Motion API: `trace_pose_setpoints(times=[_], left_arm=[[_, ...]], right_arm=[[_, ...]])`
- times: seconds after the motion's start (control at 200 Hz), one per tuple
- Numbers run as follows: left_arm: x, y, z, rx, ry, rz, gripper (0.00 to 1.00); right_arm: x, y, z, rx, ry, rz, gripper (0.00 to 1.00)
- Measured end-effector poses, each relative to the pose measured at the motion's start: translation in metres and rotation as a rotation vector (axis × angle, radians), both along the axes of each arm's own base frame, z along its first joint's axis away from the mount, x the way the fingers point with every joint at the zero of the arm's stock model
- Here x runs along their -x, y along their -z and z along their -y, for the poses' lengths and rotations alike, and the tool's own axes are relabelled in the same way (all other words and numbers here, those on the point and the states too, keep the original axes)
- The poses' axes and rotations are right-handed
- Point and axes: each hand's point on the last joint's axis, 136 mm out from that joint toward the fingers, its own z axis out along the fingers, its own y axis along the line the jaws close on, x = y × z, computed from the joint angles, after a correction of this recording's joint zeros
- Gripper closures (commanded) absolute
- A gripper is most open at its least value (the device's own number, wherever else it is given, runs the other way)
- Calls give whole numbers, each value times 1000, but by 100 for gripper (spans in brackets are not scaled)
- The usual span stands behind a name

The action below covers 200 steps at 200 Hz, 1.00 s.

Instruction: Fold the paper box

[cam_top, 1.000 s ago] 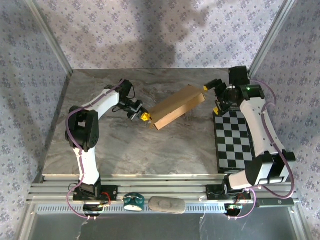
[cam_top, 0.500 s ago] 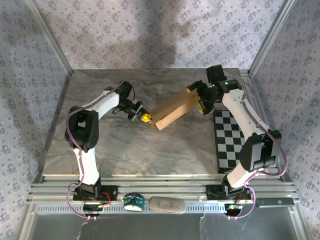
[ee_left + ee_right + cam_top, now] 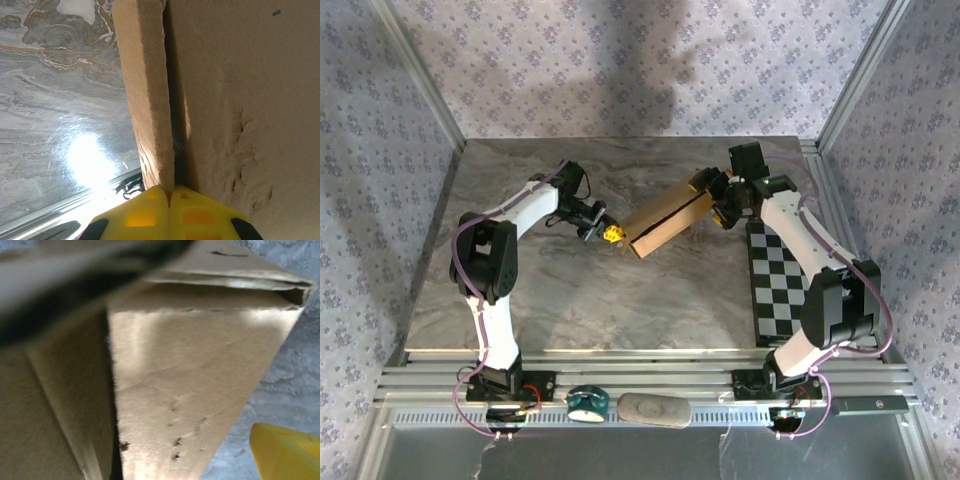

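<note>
Tan-brown die-cut cardboard paper box (image 3: 665,220) is at centre frame in the top view, slanting from lower left to upper right; partly folded, panels doubled over each other; it looks raised off the grey marbled tabletop (image 3: 570,290), though I can't tell how far. Black-and-white checkered board (image 3: 785,285) lies flat at right of frame, near the box's upper-right end; not involved.

Left claw (image 3: 610,234) is closed, yellow tips pinching a thin cardboard edge at the box's lower-left end; the left wrist view shows the tips pressed together with the flap edge running into them.

Right claw (image 3: 720,200) is at the box's upper-right end; in the right wrist view the cardboard panels are close up and one yellow finger (image 3: 285,452) at lower right stands clear of them, tabletop visible between; jaws read as open, nothing gripped.

Step in hand, my read: left claw steadies the box while right claw lines up on the opposite end flap; fold is midway, walls not squared.

Next move calls for the right claw to close on or press that end panel along its crease without dragging the sheet out of the left pinch; the thin edge could slip.
</note>
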Motion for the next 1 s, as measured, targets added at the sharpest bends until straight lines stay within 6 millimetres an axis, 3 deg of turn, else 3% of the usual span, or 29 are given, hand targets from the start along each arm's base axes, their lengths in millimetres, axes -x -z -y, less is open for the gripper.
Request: trace_pose_setpoints(times=[0.545,0.715,0.924,0.999], left_arm=[[-3,2,1,25,-19,-7,100],[-5,1,0,34,-24,-1,100],[-7,1,1,37,-28,2,66],[-8,1,-2,32,-34,-1,59]], right_arm=[[-21,1,-7,21,52,72,49],[-24,1,-6,25,68,70,53],[-30,1,-5,38,86,45,57],[-31,-1,-3,47,95,31,57]])
